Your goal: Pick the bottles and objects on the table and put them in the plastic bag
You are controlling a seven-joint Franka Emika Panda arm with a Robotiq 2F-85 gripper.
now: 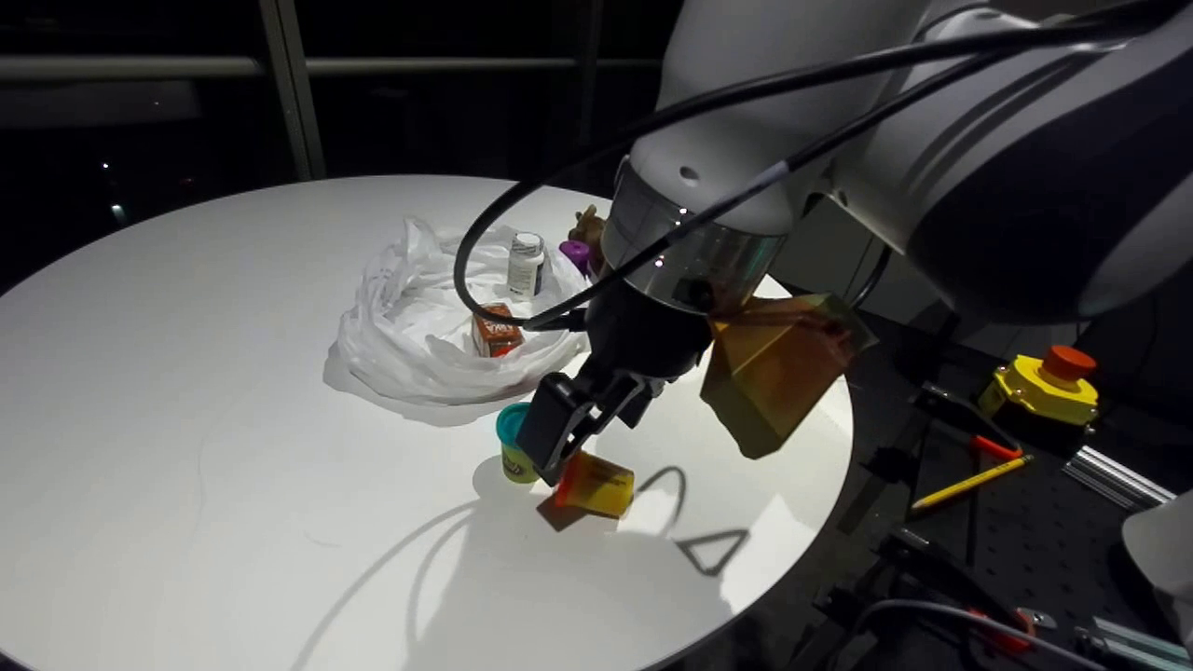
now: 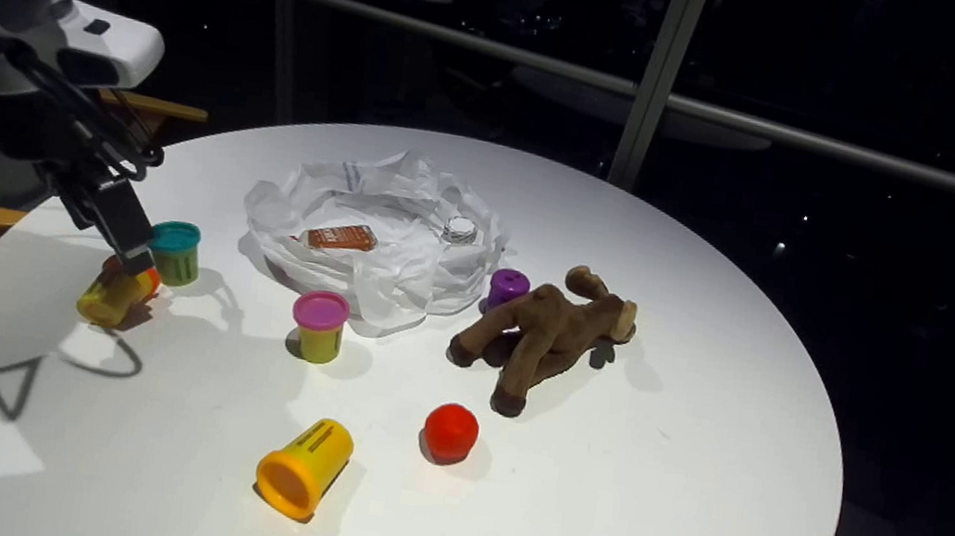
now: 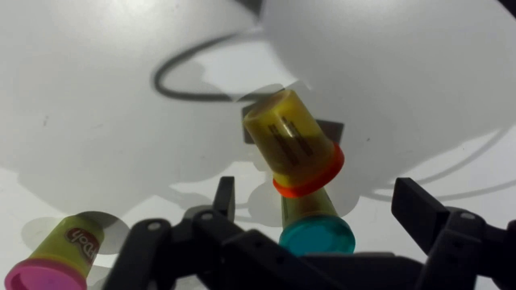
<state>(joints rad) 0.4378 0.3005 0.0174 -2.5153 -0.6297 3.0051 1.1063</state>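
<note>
Over smooth, round white table (image 2: 666,519), hovering with black gripper (image 3: 316,199) spread wide near tipped, cylindrical red-rimmed tub (image 3: 290,139) and crinkled plastic bag (image 2: 400,283).

Pink-lidded Play-Doh tub (image 3: 72,243): yellow, dark-red logo. Teal-lidded tub (image 2: 177,267): yellow. Red-rimmed tub (image 3: 288,139), orange-rimmed tub (image 2: 323,455): yellow, dark print. Ball (image 2: 450,433): red. Plush animal (image 2: 558,328): brown, hooves darker. Plastic bag (image 2: 385,292): white, grey stripes. Box (image 2: 342,237): orange-red, white lettering. Bottle (image 1: 527,268), table (image 2: 640,506): white. Container (image 2: 509,287): purple. Gripper (image 3: 317,204): black.

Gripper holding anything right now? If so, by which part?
Nothing is held: in the wrist view, the gripper is open near the red-rimmed tub and the teal-lidded tub, clamped on neither.
</note>
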